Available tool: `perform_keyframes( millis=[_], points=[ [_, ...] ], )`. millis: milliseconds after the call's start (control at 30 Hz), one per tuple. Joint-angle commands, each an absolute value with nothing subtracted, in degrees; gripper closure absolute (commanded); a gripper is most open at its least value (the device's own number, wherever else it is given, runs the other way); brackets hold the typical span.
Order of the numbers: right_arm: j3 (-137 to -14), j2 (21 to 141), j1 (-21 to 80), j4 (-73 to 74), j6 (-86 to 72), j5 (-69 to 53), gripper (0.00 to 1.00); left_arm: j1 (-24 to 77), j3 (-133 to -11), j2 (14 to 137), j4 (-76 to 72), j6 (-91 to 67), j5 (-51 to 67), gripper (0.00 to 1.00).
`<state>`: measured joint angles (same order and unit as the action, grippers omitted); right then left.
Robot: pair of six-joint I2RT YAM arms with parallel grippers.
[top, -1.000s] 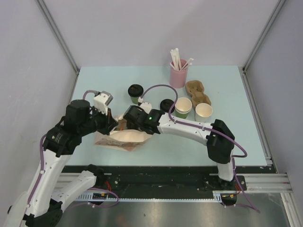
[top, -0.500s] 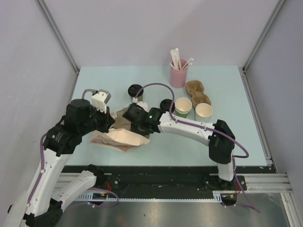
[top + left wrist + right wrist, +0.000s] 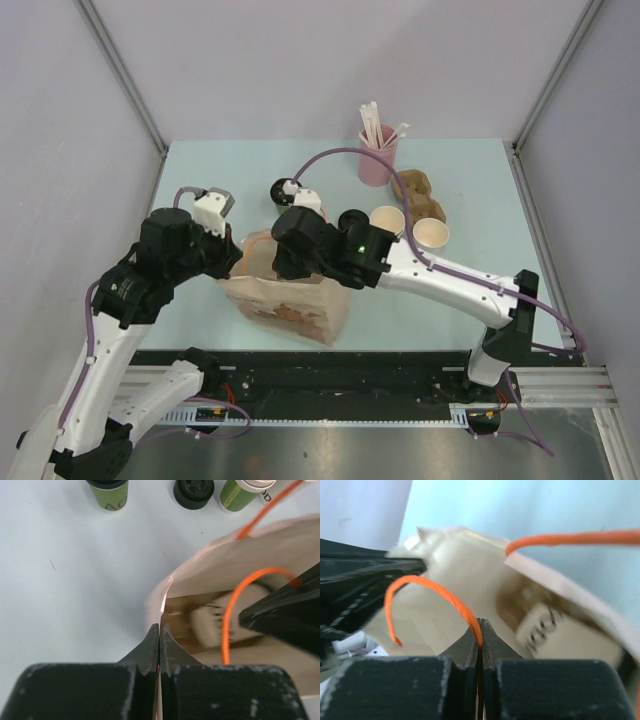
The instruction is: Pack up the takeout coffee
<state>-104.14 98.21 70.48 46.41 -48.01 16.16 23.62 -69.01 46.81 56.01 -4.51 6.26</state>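
Note:
A brown paper bag (image 3: 300,305) with orange handles (image 3: 427,585) stands upright near the table's front. My left gripper (image 3: 159,627) is shut on the bag's rim at its left corner. My right gripper (image 3: 481,625) is shut on one orange handle above the bag's mouth. A pale thing with dark lettering (image 3: 547,625) lies inside the bag, too blurred to name. Behind the bag stands a green cup with a black lid (image 3: 107,490), partly hidden by my right arm in the top view. A loose black lid (image 3: 352,220), an open green cup (image 3: 388,222) and an open white lettered cup (image 3: 430,235) stand to its right.
A pink cup of straws (image 3: 377,155) stands at the back, with a brown cardboard cup carrier (image 3: 420,195) to its right. The right arm (image 3: 450,280) stretches across the table's front right. Grey walls close in both sides of the table.
The open bag's front side has gone from sagging to standing straight. My right gripper has shut on an orange handle and risen, its arm stretching out. The left gripper keeps its hold.

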Motion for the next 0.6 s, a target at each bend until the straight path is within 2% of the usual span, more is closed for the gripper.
perform_keyframes(
  millis=[0, 233, 333, 367, 400, 467, 567],
  points=[
    [-107.66, 94.04, 70.22, 45.96, -45.7, 21.71, 1.0, 23.73, -70.58, 47.28, 55.99, -4.22, 7.73, 1.0],
    [-105.83, 92.37, 69.79, 48.96, -45.7, 22.42, 1.0, 23.73, -71.27, 46.84, 55.9, -4.04, 9.05, 0.99],
    [-105.38, 92.63, 70.14, 48.69, -44.57, 20.75, 0.74, 23.82, -73.11, 47.72, 55.9, -4.48, 8.0, 1.0],
    [-105.73, 92.9, 70.22, 48.26, -43.86, 19.79, 0.57, 23.73, -73.73, 48.16, 55.9, -4.4, 7.48, 1.0],
    [-106.25, 93.51, 70.31, 47.9, -42.9, 18.99, 0.49, 23.73, -74.35, 48.95, 55.72, -4.31, 6.86, 1.0],
    [-108.53, 94.3, 70.66, 47.55, -40.88, 18.02, 0.38, 23.73, -76.28, 49.92, 55.37, -3.35, 4.84, 1.0],
    [-110.73, 95.54, 71.01, 47.46, -38.15, 17.05, 0.31, 23.82, -78.13, 51.06, 54.15, -0.89, 1.15, 1.0]
  ],
)
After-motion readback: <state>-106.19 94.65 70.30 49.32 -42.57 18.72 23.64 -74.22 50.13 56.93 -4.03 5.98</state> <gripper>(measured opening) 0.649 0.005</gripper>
